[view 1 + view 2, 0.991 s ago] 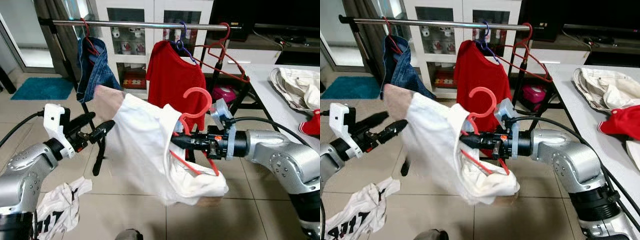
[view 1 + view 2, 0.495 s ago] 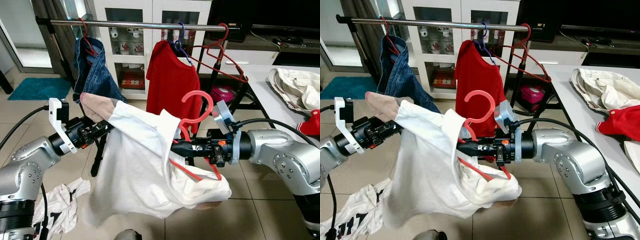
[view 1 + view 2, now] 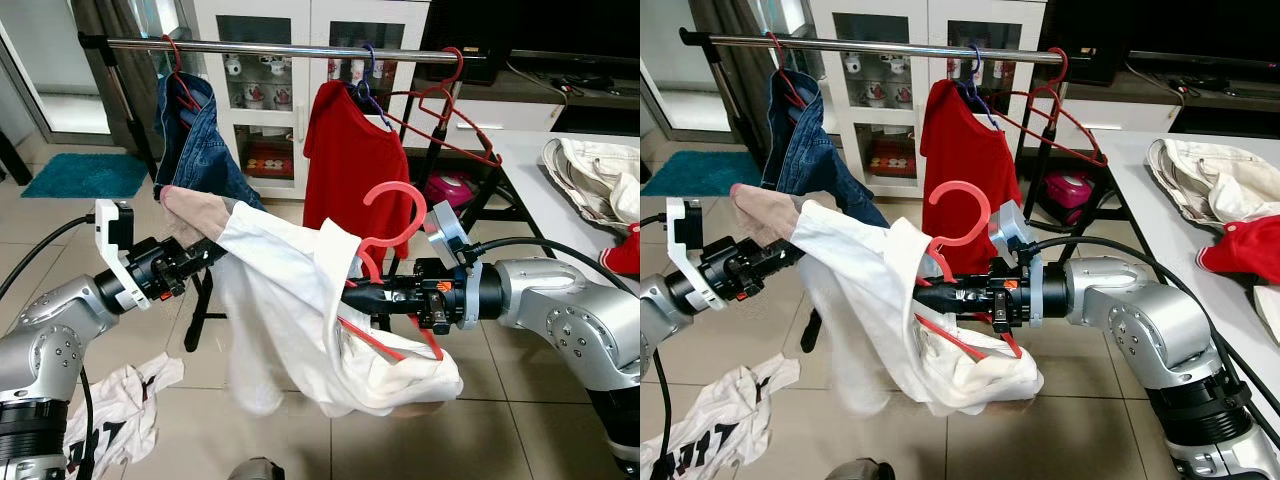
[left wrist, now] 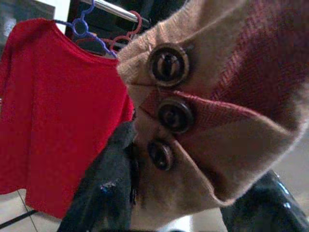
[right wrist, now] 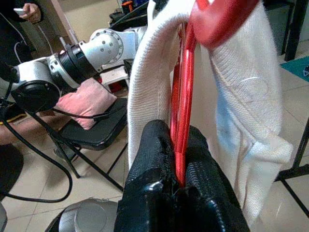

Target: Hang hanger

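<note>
The red plastic hanger is sitting in front of the robot's chest, below the metal rail, with its curved hook pointing up. The right gripper is pressing both black fingers tight on the hanger's thin neck. A white knitted garment is draping over the hanger and hanging down in soft folds.

The left gripper is open around the garment's beige cuff, a woolly cloth with a reddish patch and three round dark buttons. Compared with half a second ago, the loose lower part of the white garment has dropped, so it is now hanging more narrow and straight down, while both grippers are staying almost in the same place.

On the rail, a blue denim piece and a red shirt are hanging. A printed white cloth is lying on the tiled floor.
</note>
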Motion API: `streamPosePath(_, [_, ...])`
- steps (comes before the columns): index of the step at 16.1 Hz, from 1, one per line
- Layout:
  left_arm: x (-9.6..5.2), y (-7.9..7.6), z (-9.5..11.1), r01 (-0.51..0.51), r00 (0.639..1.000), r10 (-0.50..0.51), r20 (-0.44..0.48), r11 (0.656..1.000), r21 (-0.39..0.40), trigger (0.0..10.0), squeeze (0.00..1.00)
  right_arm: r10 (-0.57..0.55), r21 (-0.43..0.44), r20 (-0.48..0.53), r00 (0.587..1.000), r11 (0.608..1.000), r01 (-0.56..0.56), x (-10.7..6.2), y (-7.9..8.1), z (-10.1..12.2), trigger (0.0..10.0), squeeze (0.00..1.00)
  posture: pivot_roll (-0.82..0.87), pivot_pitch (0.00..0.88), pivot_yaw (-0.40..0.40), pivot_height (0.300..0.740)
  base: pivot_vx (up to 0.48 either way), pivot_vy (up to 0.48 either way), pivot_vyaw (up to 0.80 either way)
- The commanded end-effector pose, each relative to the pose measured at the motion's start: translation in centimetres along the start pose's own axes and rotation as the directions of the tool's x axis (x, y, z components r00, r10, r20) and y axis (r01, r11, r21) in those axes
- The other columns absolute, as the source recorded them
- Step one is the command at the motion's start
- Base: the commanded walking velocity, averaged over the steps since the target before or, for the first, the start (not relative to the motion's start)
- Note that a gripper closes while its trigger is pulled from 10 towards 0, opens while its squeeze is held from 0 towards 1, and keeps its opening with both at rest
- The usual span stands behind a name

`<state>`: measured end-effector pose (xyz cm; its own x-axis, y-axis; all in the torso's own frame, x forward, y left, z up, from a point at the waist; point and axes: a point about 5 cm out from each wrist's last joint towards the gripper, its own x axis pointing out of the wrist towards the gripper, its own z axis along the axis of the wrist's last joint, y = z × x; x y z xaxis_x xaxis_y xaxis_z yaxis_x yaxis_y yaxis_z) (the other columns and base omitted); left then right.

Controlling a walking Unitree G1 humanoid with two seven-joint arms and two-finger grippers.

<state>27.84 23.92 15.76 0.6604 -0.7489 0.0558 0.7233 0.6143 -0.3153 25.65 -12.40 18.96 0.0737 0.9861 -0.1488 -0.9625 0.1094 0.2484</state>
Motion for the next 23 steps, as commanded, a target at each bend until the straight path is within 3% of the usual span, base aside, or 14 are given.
streamPosePath(1, [0.1,0.1,0.8,-0.003,0.999,0.003,0.036,1.000,0.009,0.0,0.00,0.007,-0.011,0.002,1.000,1.000,-0.007,-0.2,0.1,0.2,10.0,0.00,-0.05,0.000,0.012,0.740,0.000,0.000,0.00])
streamPosePath(8, [0.1,0.1,1.0,-0.008,0.997,0.007,0.079,1.000,0.018,0.0,0.00,0.007,-0.011,-0.013,1.000,1.000,-0.007,-0.2,-0.1,0.1,10.0,0.00,-0.04,0.000,0.002,0.740,0.000,0.000,0.00])
streamPosePath(15, [-0.8,0.4,1.2,-0.060,0.983,0.064,0.174,0.998,-0.030,0.0,0.00,-0.026,-0.001,-0.021,0.999,1.000,0.026,-0.3,-0.3,-0.4,10.0,0.00,-0.05,0.000,0.007,0.740,0.000,0.000,0.00])
streamPosePath(17, [-0.9,0.4,1.8,-0.073,0.954,0.094,0.286,0.994,-0.082,0.0,0.00,-0.062,0.007,-0.011,0.998,0.998,0.062,-0.4,-0.8,-0.3,10.0,0.00,-0.04,0.000,0.003,0.740,0.000,0.000,0.00])
streamPosePath(19, [-1.6,0.6,2.4,-0.087,0.902,0.145,0.407,0.984,-0.156,0.0,0.00,-0.083,0.017,0.006,0.997,0.996,0.082,-0.4,-1.2,-0.2,10.0,0.00,-0.04,0.000,-0.006,0.740,0.000,0.000,0.00])
streamPosePath(20, [-2.3,1.0,2.5,-0.100,0.847,0.205,0.491,0.968,-0.232,0.0,0.00,-0.091,0.027,0.021,0.996,0.996,0.091,-0.4,-1.4,-0.1,10.0,0.00,-0.04,0.000,-0.004,0.740,0.000,0.000,0.00])
streamPosePath(23, [-2.8,1.9,2.0,-0.138,0.778,0.307,0.548,0.935,-0.328,0.0,0.00,-0.100,0.033,0.033,0.994,0.995,0.099,-0.4,-1.4,-0.1,10.0,0.00,-0.05,0.000,0.007,0.740,0.000,0.000,0.00])
